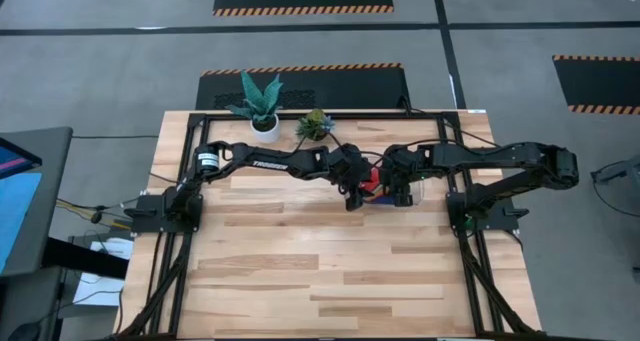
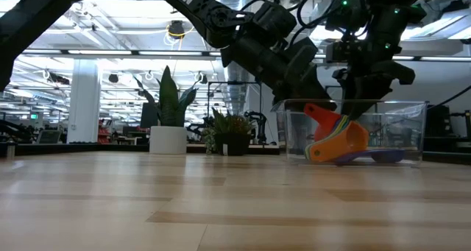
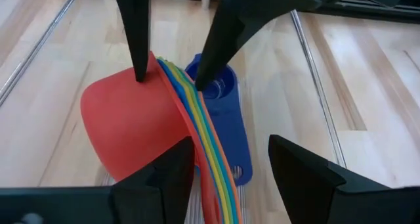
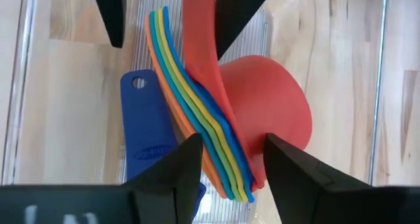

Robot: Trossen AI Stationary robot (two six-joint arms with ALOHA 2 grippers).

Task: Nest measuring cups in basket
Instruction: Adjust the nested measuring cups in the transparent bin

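The measuring cups [image 3: 131, 125] are nested in a stack, red outermost, with coloured rims and handles packed edge-on. The stack stands tilted on its edge inside the clear basket [image 2: 412, 126], handles slanting up. A dark blue cup [image 3: 226, 106] lies flat on the basket floor beside it. My right gripper [image 4: 233, 165] is part open around the stack's rim end. My left gripper [image 3: 230, 171] is open around the handles [image 3: 216, 198]. One of its fingers [image 3: 177, 171] stands right against the red handle; whether it touches cannot be told. My right gripper straddles the nested cups at the rim end opposite the handles [image 3: 164, 66]. One finger [image 3: 139, 66] is on the red cup's outer wall and the other [image 3: 203, 66] on the open side of the stack. The fingers come steeply from above. The stack stays tilted, its lower edge on the basket floor.
Both arms meet over the basket [image 1: 428, 186] at the table's far middle. A white-potted plant [image 1: 262, 106] and a small dark-potted plant [image 1: 315, 124] stand at the far edge behind the left arm. Bare wood stretches toward the near edge.
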